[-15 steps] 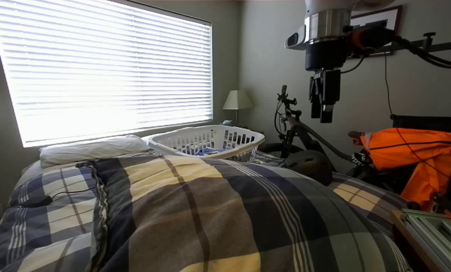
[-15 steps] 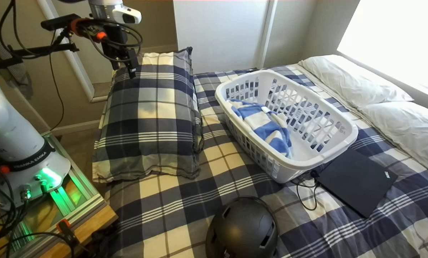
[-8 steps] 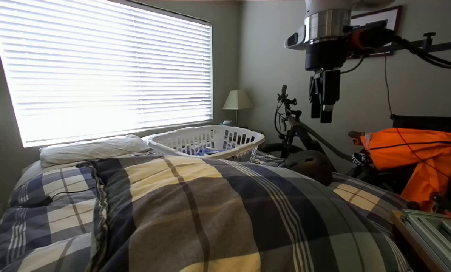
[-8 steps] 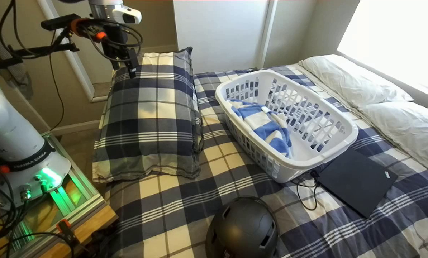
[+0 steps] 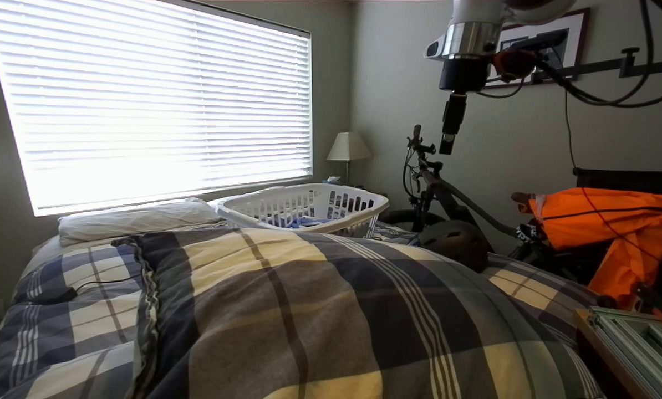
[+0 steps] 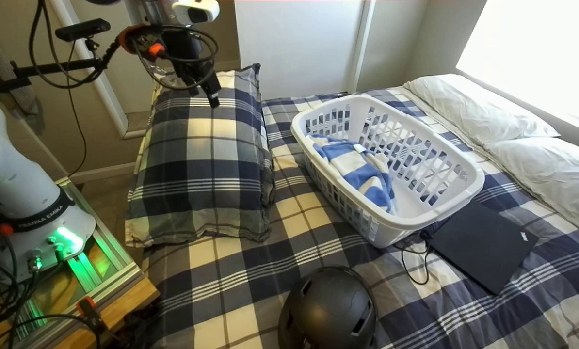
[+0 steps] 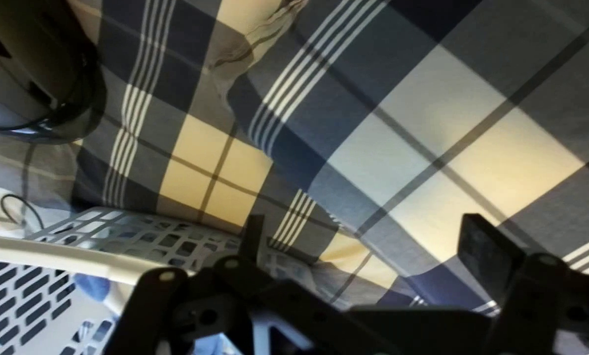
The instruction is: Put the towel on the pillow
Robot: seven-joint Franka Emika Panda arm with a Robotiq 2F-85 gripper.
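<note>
The towel (image 6: pixel 355 165) lies rumpled in blue and cream stripes inside the white laundry basket (image 6: pixel 430 219), against its near side wall. Only a blue bit of the towel (image 5: pixel 306 221) shows above the rim in an exterior view, and a small piece of the towel (image 7: pixel 94 286) shows in the wrist view. The plaid pillow (image 6: pixel 202 165) lies on the bed; the pillow (image 5: pixel 309 299) also fills the foreground of an exterior view. My gripper (image 6: pixel 204 98) hangs above the far part of the pillow. In the wrist view the gripper (image 7: pixel 363 227) is open and empty, its fingers wide apart.
The basket stands on the plaid bed cover (image 6: pixel 250 286) beside the pillow. A black helmet (image 6: pixel 328 310), a closed dark laptop (image 6: pixel 483 247) with a cable, and white pillows (image 6: pixel 478 106) also lie on the bed. A bicycle (image 5: pixel 442 188) stands behind in an exterior view.
My gripper has shifted toward the basket side, has risen slightly and has turned and tilted. The towel, basket and pillow have not moved.
</note>
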